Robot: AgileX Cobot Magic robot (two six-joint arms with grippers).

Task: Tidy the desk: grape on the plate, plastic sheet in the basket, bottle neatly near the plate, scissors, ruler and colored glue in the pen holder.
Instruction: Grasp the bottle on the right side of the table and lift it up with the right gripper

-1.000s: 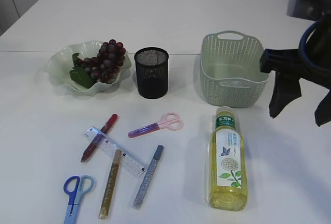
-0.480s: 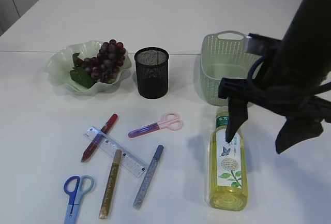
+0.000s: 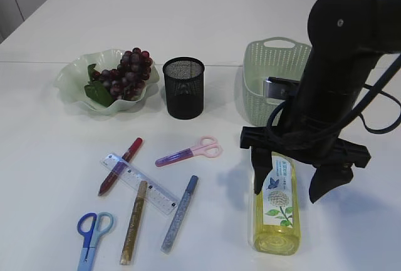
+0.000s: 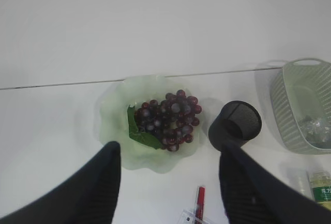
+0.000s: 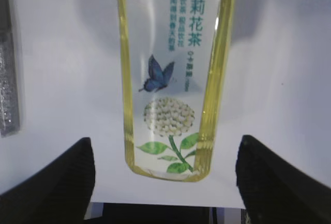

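Yellow tea bottle [image 3: 275, 205] lying flat at lower right could roll off sideways if the wide-open right gripper [image 3: 294, 180] clamps it off-centre.

- The bottle [image 5: 170, 74] was clear, glossy plastic with a smooth printed label.
- The pen holder [image 3: 183, 87] was matt black wire mesh.
- The basket [image 3: 276, 82] was pale green perforated plastic, dull in finish.
- The plate [image 4: 109, 131] looked like translucent, glossy green plastic.
- The surface [image 3: 56, 158] was smooth, matt white.
- The fingers [image 5: 49, 188] appeared matt black.
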